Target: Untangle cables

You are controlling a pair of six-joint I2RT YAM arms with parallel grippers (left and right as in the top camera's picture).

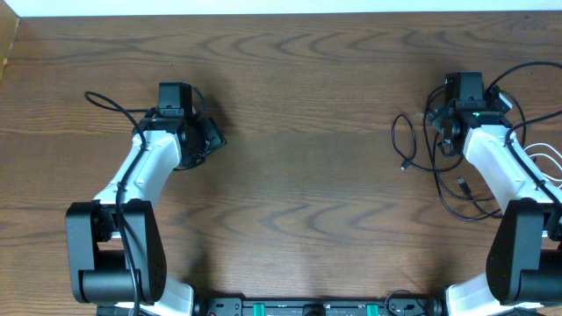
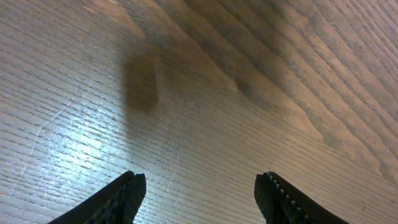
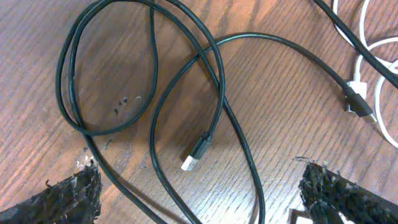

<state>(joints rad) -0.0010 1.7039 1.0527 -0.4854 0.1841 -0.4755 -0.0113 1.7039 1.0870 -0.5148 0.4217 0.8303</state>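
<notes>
The cables lie tangled at the right side of the table: thin black cords loop over each other, and a white cord curls at the far right. In the right wrist view the black loops cross under my open right gripper, with a silver-tipped plug just ahead of the fingers. A white plug and a black plug lie at the right. Nothing is gripped. My left gripper is open over bare wood, far from the tangle.
The wooden table stretches between the two arms. A thin black cord arcs beside the left arm. More black cord trails along the right arm towards the table's front.
</notes>
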